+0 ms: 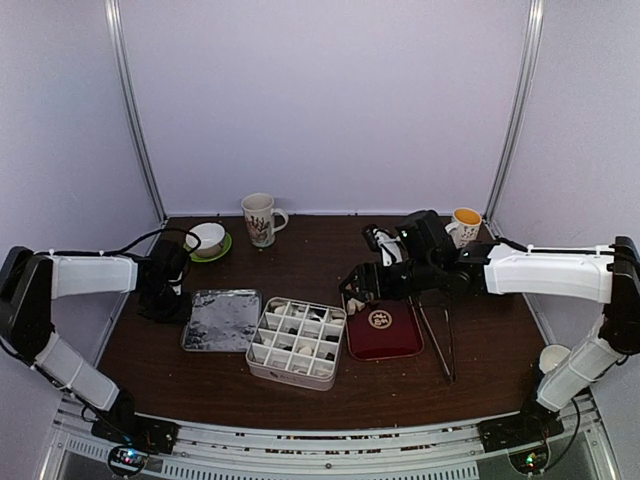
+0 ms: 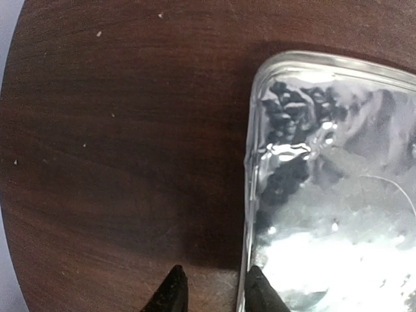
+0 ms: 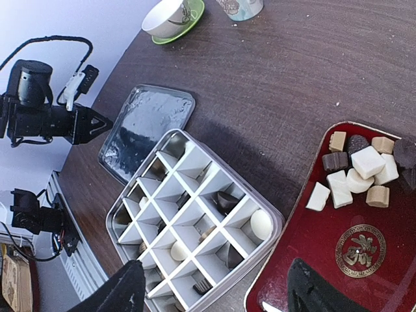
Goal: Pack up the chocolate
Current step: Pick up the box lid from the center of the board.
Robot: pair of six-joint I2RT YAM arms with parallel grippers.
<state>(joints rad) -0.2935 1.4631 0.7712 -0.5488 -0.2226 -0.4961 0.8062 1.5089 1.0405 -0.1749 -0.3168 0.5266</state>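
Note:
Loose chocolate (image 3: 367, 161) in white, tan and dark pieces lies heaped at one end of the dark-red tray (image 3: 312, 253). More pieces, such as a white round (image 3: 261, 223), sit in compartments of the grey divided box (image 3: 278, 227). My right gripper (image 3: 218, 296) hangs open above the box's near corner and the tray's edge, holding nothing. In the top view it (image 1: 352, 288) hovers over the tray's far end (image 1: 395, 340). My left gripper (image 2: 216, 292) is low at the clear lid (image 2: 338, 195), fingers apart astride its left rim, the rim close to the right finger.
The lid (image 1: 222, 320) lies flat left of the box (image 1: 290, 376). Metal tongs (image 1: 440, 335) rest right of the tray. A mug (image 1: 260, 218), a bowl on a green saucer (image 1: 207, 240) and a second mug (image 1: 465, 225) line the back. A white cup (image 1: 553, 357) stands at the right edge.

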